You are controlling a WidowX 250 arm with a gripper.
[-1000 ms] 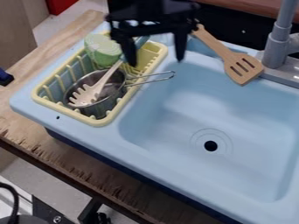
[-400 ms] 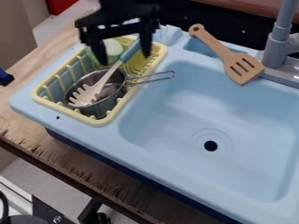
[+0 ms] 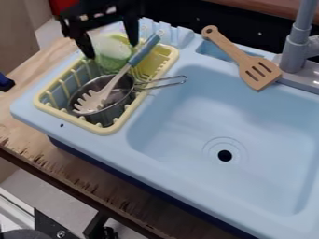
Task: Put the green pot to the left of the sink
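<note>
The black gripper [image 3: 112, 49] hangs open over the back of the dish rack, its two fingers spread on either side of a green pot [image 3: 114, 57]. That pot sits in the rear part of the yellow rack [image 3: 48, 107], behind a metal pot. Whether the fingers touch it I cannot tell. To the right of the rack is the light blue sink [image 3: 187, 116].
A metal pot [image 3: 112, 109] with a wire handle stands in the rack, a blue-handled pasta spoon [image 3: 115, 81] leaning across it. A wooden spatula [image 3: 259, 72] lies behind the sink beside the grey faucet [image 3: 294, 51]. Wooden counter [image 3: 18, 126] runs along the left.
The gripper has moved left, from over the rack's right rear corner to over the green pot. Its fingers were spread throughout. The pots, spoon and spatula have stayed in place.
</note>
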